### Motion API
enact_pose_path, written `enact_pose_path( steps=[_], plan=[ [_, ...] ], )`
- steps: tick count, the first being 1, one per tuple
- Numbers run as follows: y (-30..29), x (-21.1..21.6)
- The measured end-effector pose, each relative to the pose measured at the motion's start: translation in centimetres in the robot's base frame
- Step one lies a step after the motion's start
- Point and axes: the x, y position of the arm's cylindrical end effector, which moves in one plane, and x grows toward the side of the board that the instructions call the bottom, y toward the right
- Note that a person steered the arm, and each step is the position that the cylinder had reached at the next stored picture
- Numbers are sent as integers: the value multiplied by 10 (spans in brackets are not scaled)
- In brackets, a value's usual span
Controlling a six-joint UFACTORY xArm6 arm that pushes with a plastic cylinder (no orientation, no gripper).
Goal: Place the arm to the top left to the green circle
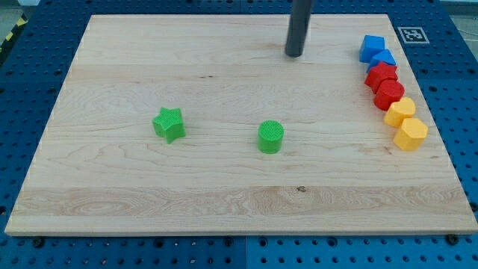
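Well below my tip (293, 54): green circle (270, 137).

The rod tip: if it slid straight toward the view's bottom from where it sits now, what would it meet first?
Most likely the green circle. My tip sits near the view's top, slightly right of the circle, so it could clip its right edge or just pass. Depth is hard to judge. Nothing else lies in that line.
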Motion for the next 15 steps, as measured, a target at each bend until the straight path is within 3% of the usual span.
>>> enact_pose_path(
  steps=[2, 5, 7, 12, 15],
  plan=[
    [-6, 3],
    [-6, 48],
    [-31, 52],
    [-32, 57],
    [-46, 100]
  ],
)
